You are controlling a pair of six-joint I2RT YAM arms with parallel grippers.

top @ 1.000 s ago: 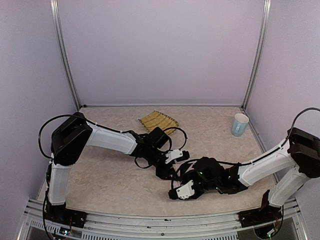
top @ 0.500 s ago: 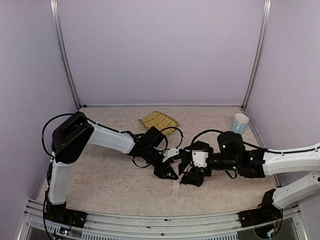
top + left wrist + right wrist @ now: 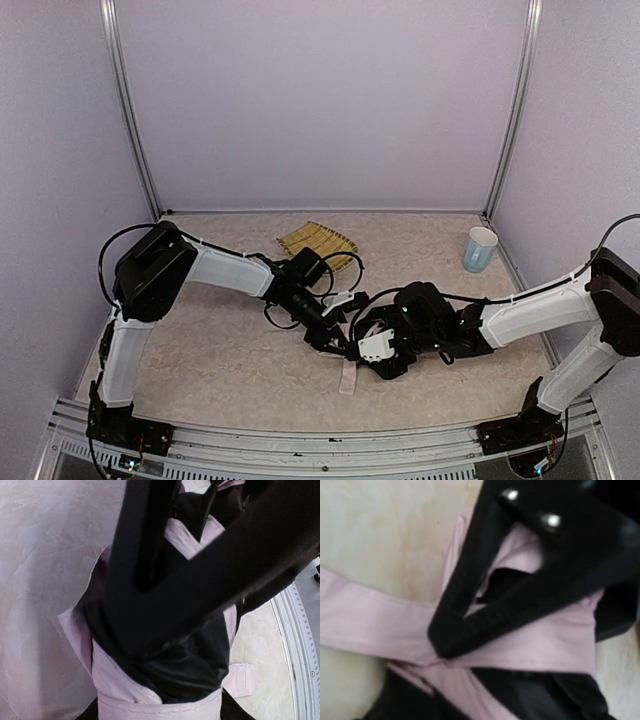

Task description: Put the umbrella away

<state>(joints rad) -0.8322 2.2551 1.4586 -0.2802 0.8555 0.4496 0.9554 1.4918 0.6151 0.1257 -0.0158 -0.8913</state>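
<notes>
The umbrella (image 3: 120, 680) is a folded bundle of pale pink and black fabric at the table's middle, mostly hidden under both grippers in the top view. Its pink strap (image 3: 348, 376) trails toward the front edge. My left gripper (image 3: 337, 337) is shut on the bundle, which fills the gap between its fingers (image 3: 160, 702). My right gripper (image 3: 376, 352) sits against the umbrella's right side, open, with a pink band (image 3: 545, 650) stretched across in front of it (image 3: 485, 680). A black triangular finger of the other gripper (image 3: 470, 615) lies over that band.
A woven bamboo tray (image 3: 318, 243) lies at the back centre, just behind my left forearm. A pale blue cup (image 3: 480, 249) stands at the back right near the metal post. Purple walls close in three sides, and a metal rail runs along the front.
My right gripper has opened and moved slightly toward the back, beside the umbrella's right side. The pink strap now lies loose on the table. My left gripper keeps its hold, barely shifted.
</notes>
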